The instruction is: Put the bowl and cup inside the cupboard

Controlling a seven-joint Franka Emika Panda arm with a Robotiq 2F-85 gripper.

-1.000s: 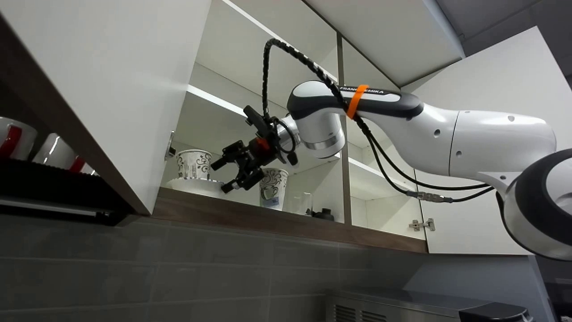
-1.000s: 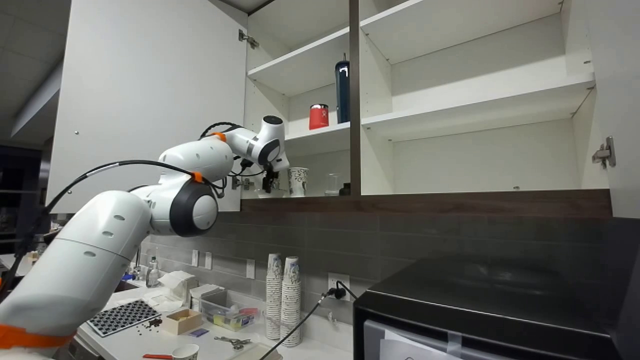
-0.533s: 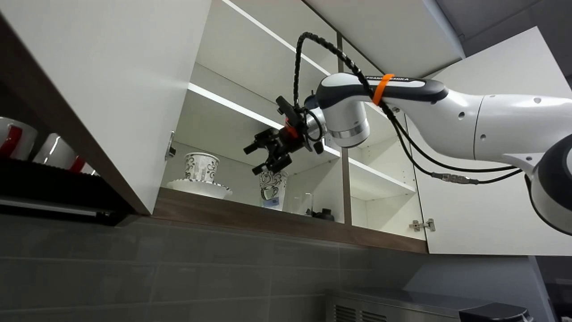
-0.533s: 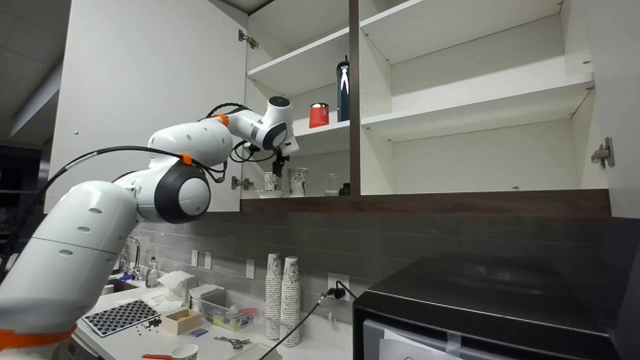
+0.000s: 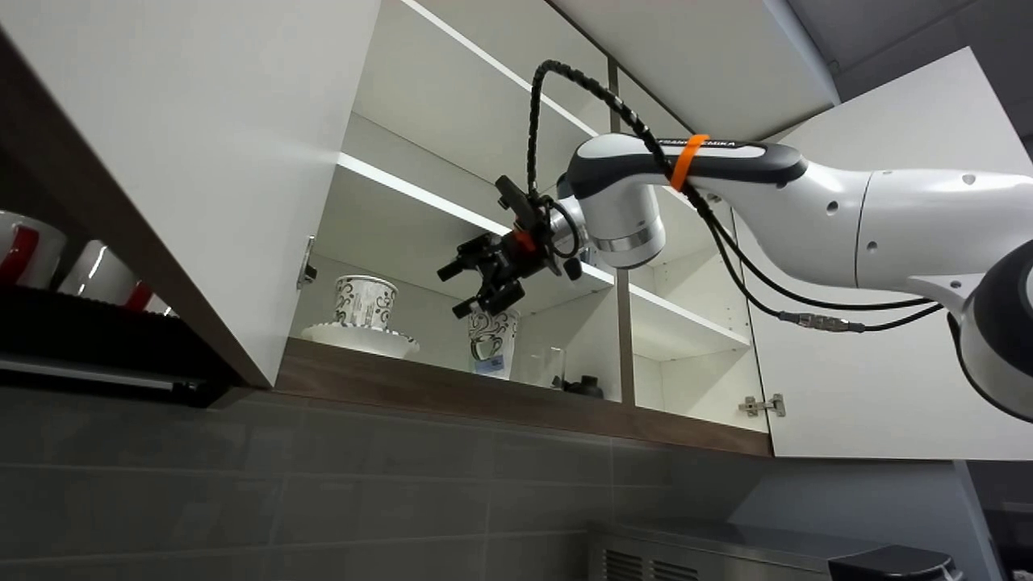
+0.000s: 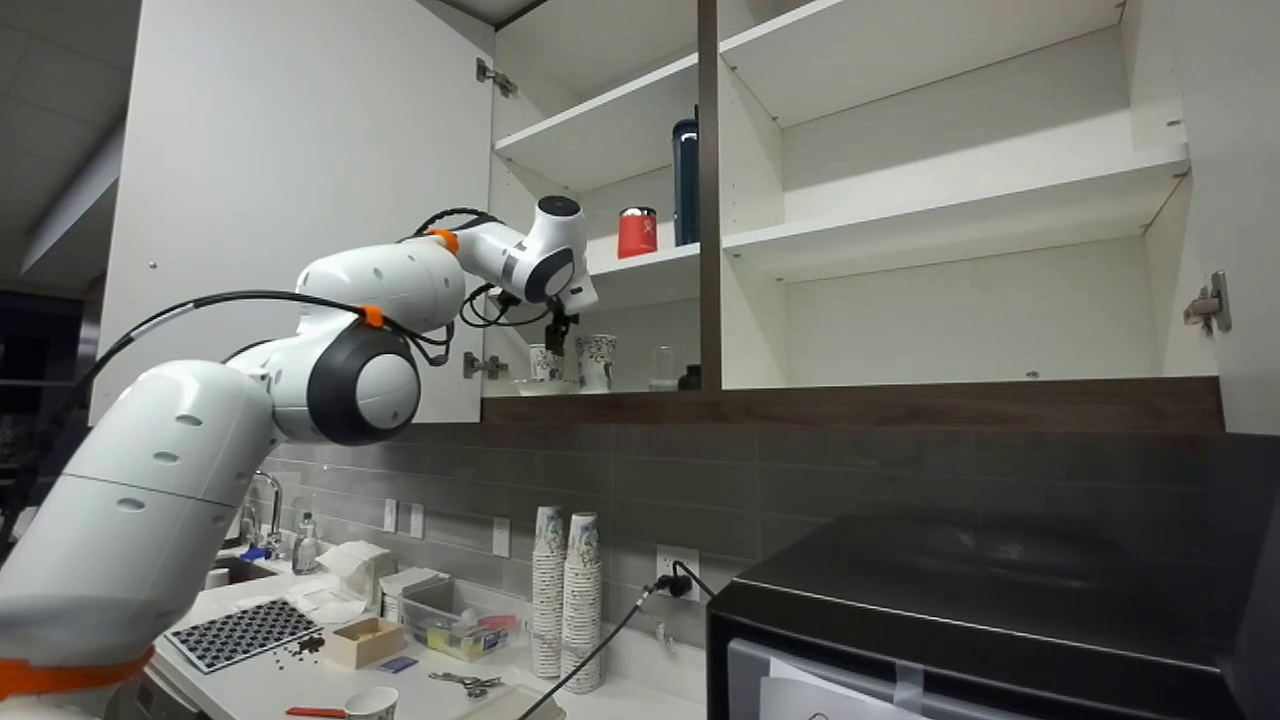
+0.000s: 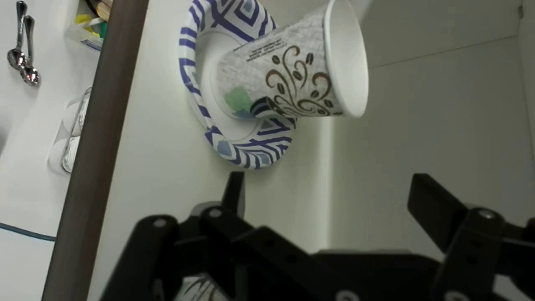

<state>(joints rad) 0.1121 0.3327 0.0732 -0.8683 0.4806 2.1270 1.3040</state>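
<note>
The hand is spread and holding nothing, perhaps so it can back away without snagging. At the bottom of the cupboard, leftmost in both exterior views, the cup stands upright in the bowl, presumably to save room; next comes a taller cup.

“EMIKA” on the arm, after a partly hidden word — small print on the cup illegible
</note>
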